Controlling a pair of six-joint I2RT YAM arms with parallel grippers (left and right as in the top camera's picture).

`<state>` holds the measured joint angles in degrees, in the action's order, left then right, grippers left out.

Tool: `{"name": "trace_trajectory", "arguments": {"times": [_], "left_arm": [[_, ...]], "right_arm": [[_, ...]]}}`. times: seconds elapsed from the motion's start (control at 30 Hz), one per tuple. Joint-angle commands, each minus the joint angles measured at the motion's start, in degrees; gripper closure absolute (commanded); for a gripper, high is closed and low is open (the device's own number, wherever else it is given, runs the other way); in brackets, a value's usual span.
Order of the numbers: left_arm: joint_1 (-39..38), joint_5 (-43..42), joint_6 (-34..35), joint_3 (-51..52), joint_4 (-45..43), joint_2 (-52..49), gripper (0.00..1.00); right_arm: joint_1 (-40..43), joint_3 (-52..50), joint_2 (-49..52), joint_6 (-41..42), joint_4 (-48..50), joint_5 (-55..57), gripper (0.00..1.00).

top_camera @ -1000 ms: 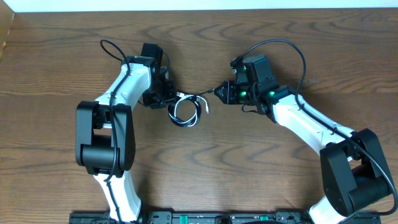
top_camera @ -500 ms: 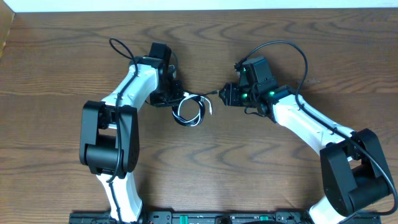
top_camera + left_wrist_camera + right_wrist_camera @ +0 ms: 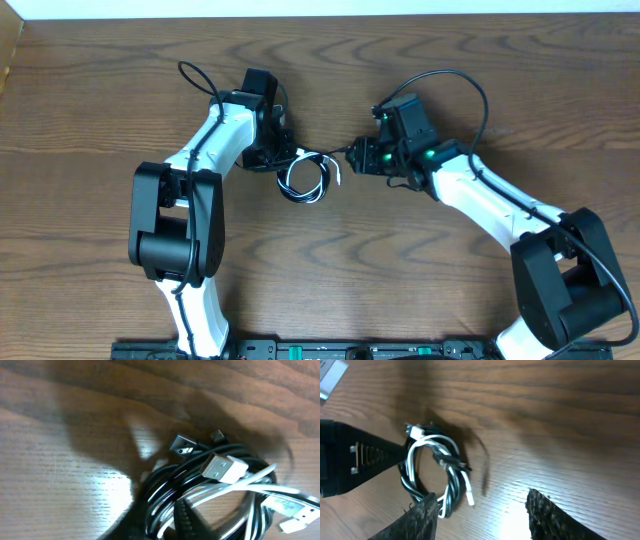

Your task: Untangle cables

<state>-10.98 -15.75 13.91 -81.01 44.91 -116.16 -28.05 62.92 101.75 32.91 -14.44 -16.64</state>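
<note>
Since a second ago, the left gripper (image 3: 284, 157) is sitting closer in and the cables (image 3: 305, 178) are lying nudged slightly along with it, while the right gripper (image 3: 485, 515) is spreading its jaws wider, nothing between them. The cables are resting on the table (image 3: 90, 220) as one small coil touching the left gripper, between it and the right gripper. Whether the left jaws are pinching a strand or merely pushing cannot be told; both fingertips are showing among the loops. The black cable (image 3: 159, 496) is winding several glossy turns, and the white cable (image 3: 250, 478) is threading through them, its plug (image 3: 220, 467) lying on top. Both are looking light, limp and slippery, likely dragging each other, so gripping at the plug is seeming safest.
</note>
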Motion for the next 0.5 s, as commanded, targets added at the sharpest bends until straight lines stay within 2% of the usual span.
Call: {"name": "trace_trajectory", "arguments": {"times": [0.0, 0.13, 0.47], "left_arm": [[0.02, 1.64, 0.33, 0.35, 0.17, -0.24, 0.71], [0.02, 2.78, 0.33, 0.35, 0.39, -0.24, 0.71], [0.02, 3.41, 0.35, 1.11, 0.44, -0.35, 0.72]], "right_arm": [[-2.08, 0.68, 0.26, 0.94, 0.15, 2.36, 0.47], [-4.26, 0.68, 0.26, 0.94, 0.55, 7.67, 0.47], [-6.84, 0.68, 0.26, 0.92, 1.79, 11.21, 0.49]]}}
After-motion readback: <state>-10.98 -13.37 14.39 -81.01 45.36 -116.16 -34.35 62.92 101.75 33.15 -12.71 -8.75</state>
